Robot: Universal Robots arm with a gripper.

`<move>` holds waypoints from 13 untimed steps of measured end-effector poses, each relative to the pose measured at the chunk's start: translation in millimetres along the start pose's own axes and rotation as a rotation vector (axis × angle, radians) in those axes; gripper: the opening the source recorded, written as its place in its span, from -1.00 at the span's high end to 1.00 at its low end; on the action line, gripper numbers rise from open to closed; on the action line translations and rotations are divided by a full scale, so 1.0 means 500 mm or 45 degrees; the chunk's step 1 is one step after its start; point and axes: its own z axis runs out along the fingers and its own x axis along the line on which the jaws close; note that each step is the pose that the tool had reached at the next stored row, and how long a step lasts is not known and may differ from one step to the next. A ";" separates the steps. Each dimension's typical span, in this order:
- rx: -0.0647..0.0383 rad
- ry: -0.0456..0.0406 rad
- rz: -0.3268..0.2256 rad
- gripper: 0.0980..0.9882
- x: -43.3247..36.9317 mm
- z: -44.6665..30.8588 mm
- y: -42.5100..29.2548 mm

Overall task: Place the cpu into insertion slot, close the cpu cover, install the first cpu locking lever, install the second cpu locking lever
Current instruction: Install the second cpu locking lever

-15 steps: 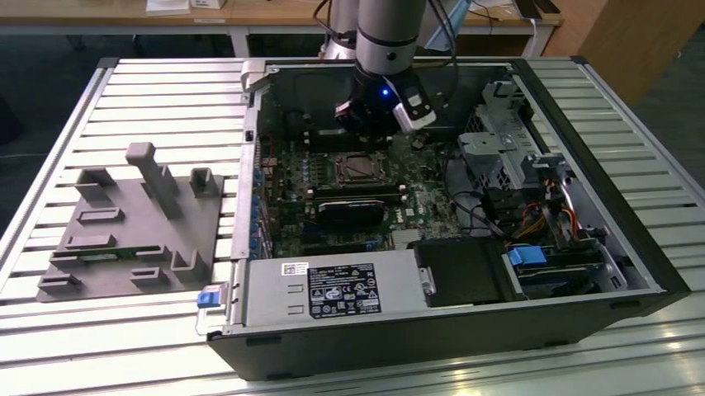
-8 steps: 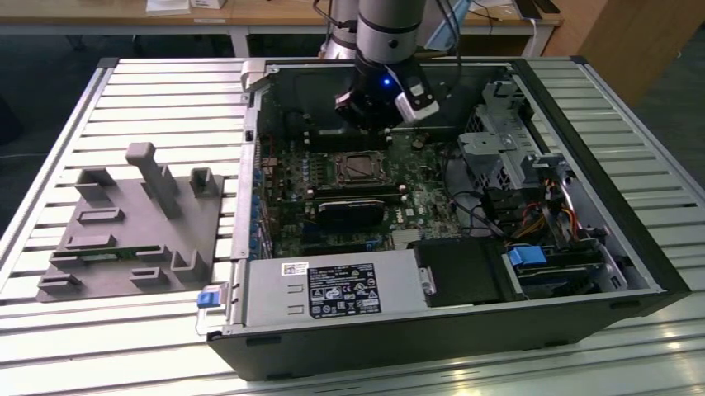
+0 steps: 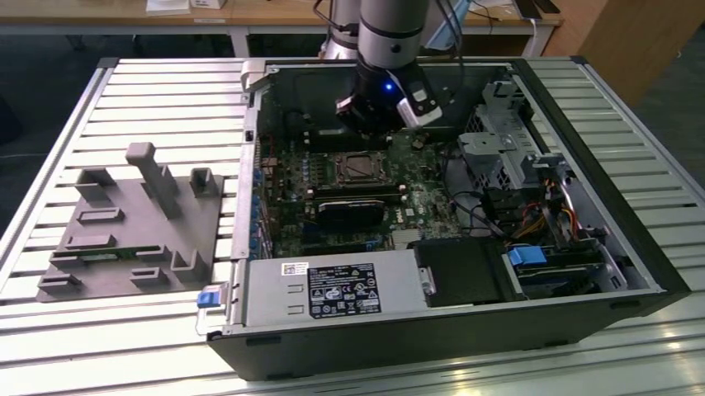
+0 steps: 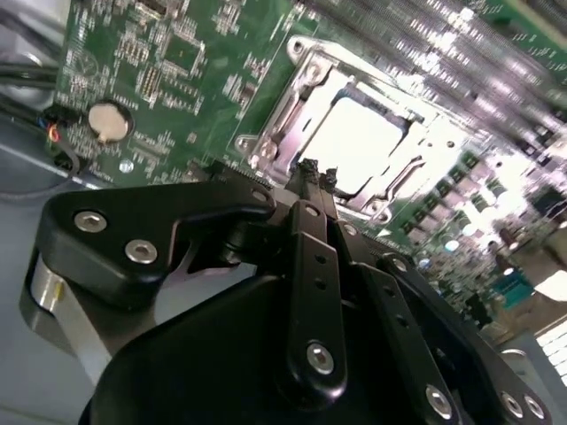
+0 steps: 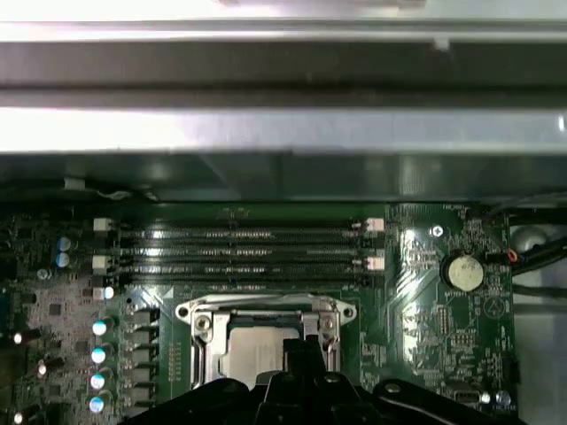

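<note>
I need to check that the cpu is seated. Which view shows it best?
The second wrist view: the cpu lies pale and large inside its metal frame. In the first wrist view the pincer hides part; the exterior view shows it small.

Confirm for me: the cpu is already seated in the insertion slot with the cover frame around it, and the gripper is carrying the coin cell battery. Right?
Not quite. The cpu does sit in the insertion slot with the cpu cover around it, but the gripper carries nothing: in the second wrist view its fingertips meet with nothing between them. The coin cell battery is on the board.

Grey fixture block [image 3: 132, 223], coin battery [image 5: 462, 273], memory slots [image 5: 239, 251]
</note>
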 end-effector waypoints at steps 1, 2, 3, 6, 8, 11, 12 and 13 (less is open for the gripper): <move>0.000 0.000 0.000 0.98 0.000 -0.001 -0.006; 0.000 0.000 0.000 0.98 0.000 -0.001 -0.012; 0.000 0.000 0.000 0.98 0.000 -0.001 -0.018; 0.000 0.000 0.000 0.98 -0.001 -0.003 -0.031; 0.000 0.001 0.000 0.98 -0.001 -0.003 -0.034; 0.000 0.001 0.000 0.98 -0.001 -0.003 -0.039; 0.000 0.001 0.000 0.98 -0.001 -0.004 -0.042; 0.000 0.001 0.000 0.98 -0.001 -0.004 -0.045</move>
